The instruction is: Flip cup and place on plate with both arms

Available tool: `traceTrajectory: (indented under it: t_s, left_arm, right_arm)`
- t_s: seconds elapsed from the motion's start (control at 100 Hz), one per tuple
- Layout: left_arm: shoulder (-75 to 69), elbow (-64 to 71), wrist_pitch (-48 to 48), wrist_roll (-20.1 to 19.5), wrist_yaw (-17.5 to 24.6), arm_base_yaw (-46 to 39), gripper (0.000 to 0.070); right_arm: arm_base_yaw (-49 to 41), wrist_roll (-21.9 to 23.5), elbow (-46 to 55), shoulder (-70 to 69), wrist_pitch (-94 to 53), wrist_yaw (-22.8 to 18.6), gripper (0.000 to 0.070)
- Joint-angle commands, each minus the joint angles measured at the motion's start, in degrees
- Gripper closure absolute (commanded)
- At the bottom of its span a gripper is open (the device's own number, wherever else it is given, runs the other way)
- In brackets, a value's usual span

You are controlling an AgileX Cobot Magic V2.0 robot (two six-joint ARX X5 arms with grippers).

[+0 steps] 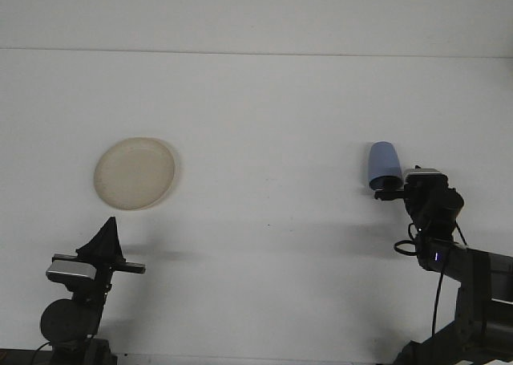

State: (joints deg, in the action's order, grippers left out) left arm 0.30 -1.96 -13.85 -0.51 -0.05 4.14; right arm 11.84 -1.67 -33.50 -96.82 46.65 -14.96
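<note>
While the left end effector [110, 229] sits low near the front with its fingers pinched together on nothing, the cream plate [135, 172] lies on the white desk [264, 124] just beyond it. Way over right, the right end effector [390, 190] is clamped on the blue cup [383, 164], rounded bottom pointing away from the front.

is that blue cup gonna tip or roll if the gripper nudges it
Probably rolls easily: the blue cup lies on its side, mouth toward the front. Its round tapered sides suggest it would roll in a curve. It looks like light plastic, so the right gripper should lift it easily.
</note>
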Motion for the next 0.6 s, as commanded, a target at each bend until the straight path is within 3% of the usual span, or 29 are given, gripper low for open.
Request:
traceTrajectory:
  t_s: [0.0, 0.06, 0.11, 0.16, 0.32, 0.59]
  left_arm:
    - [-0.1, 1.2, -0.8, 0.1, -0.1, 0.0, 0.0689]
    - [-0.1, 1.2, -0.8, 0.1, -0.1, 0.0, 0.0689]
    - [-0.1, 1.2, -0.8, 0.1, -0.1, 0.0, 0.0689]
    - [-0.1, 1.2, -0.8, 0.1, -0.1, 0.0, 0.0689]
    - [-0.1, 1.2, -0.8, 0.1, -0.1, 0.0, 0.0689]
    - [-0.1, 1.2, -0.8, 0.1, -0.1, 0.0, 0.0689]
  right_arm:
    - [0.1, -0.8, -1.5, -2.1, 0.6, -0.3, 0.0222]
    - [0.1, -0.8, -2.1, -2.9, 0.7, -0.3, 0.0229]
    - [0.1, -1.2, -2.2, -3.1, 0.7, -0.3, 0.0279]
    - [0.1, -1.6, -2.2, -3.4, 0.7, -0.6, 0.0358]
    - [0.1, -1.8, -2.2, -3.4, 0.7, -4.2, 0.0697]
    - [0.1, -0.1, -2.2, -1.9, 0.9, -4.6, 0.07]
